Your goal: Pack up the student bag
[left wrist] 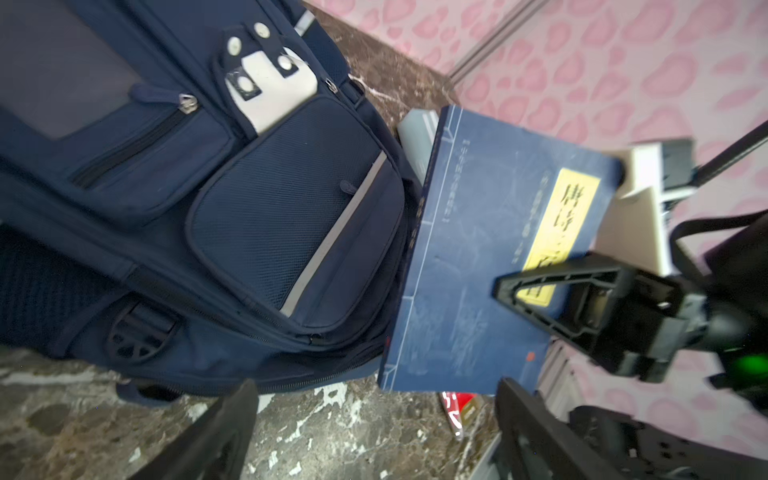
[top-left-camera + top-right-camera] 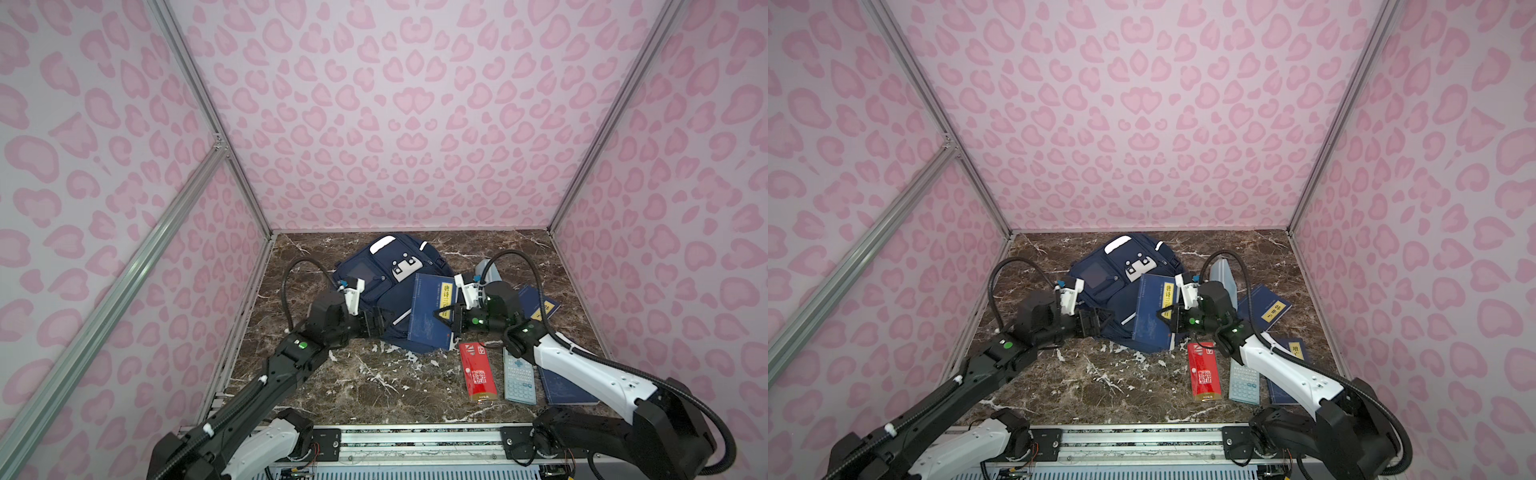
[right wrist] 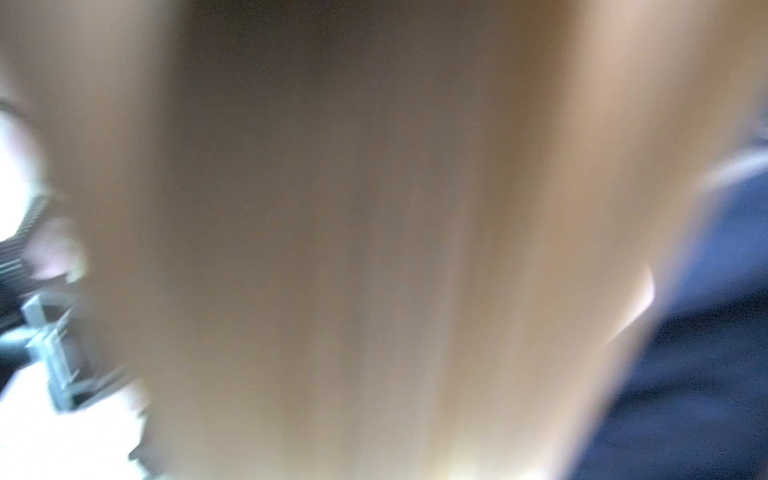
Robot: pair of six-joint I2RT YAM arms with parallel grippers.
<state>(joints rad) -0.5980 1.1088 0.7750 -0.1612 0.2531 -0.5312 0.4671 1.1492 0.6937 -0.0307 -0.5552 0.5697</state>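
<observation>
The navy student bag lies flat at the back middle of the marble table, front pockets up; the left wrist view shows it close. A navy book with a yellow label leans tilted over the bag's right edge, its lower end off the table. My right gripper is shut on the book's right edge. My left gripper is open and empty at the bag's near left corner. A blurred tan surface fills the right wrist view.
A red box, a grey-blue calculator and a navy book lie front right. Another navy book and a light grey-blue pouch lie behind my right arm. Pink patterned walls close three sides.
</observation>
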